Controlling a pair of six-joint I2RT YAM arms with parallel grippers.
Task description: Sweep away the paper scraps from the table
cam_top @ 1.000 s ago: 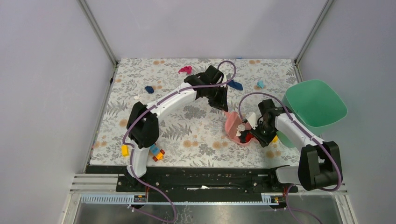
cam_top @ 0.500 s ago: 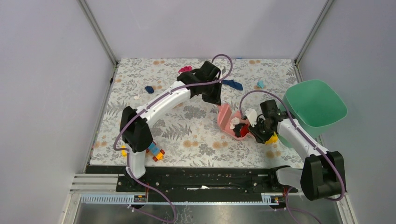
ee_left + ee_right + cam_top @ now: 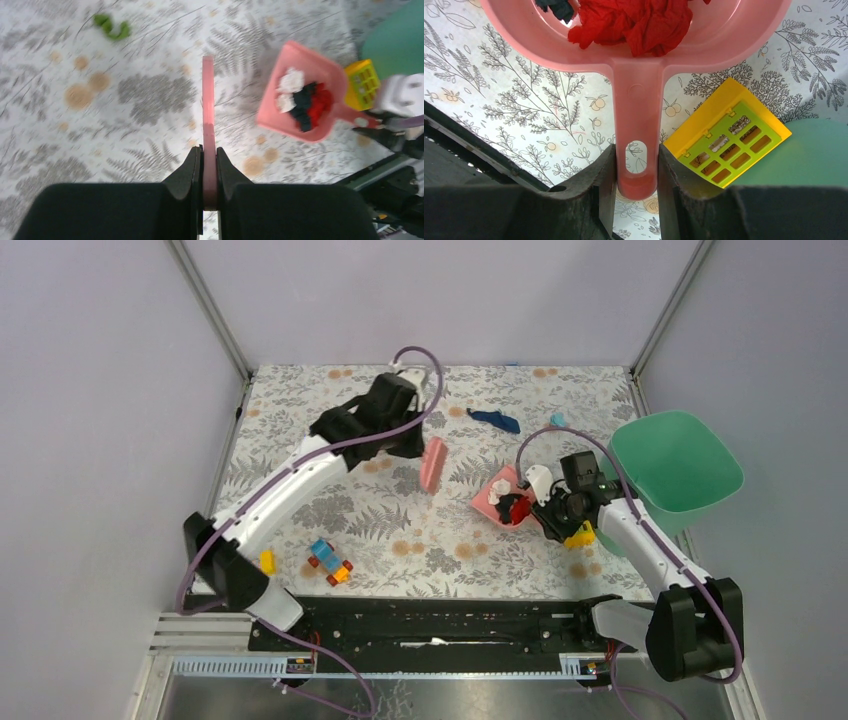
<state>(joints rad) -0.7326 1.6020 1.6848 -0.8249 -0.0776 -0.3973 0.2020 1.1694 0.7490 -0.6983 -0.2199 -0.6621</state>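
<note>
My left gripper (image 3: 424, 445) (image 3: 209, 152) is shut on a flat pink sweeper paddle (image 3: 434, 463) (image 3: 208, 105), held edge-on over the leaf-printed table (image 3: 400, 530). My right gripper (image 3: 552, 508) (image 3: 636, 160) is shut on the handle of the pink dustpan (image 3: 488, 497) (image 3: 312, 60) (image 3: 636, 105). Inside the pan lie white, dark and red paper scraps (image 3: 302, 97) (image 3: 634, 20). Loose on the cloth are a dark blue scrap (image 3: 495, 419), a teal scrap (image 3: 557, 420) and a green scrap (image 3: 112, 26). The paddle stands well left of the pan.
A green bin (image 3: 675, 460) stands at the table's right edge. A yellow grid-topped block (image 3: 580, 533) (image 3: 729, 135) lies beside the right gripper. Toy bricks (image 3: 330, 562) and a yellow brick (image 3: 267, 561) lie near the front left. Metal frame posts border the back.
The left arm has swung left and back, carrying the paddle away from the dustpan's mouth. The right gripper has shifted the dustpan slightly toward the back left.
</note>
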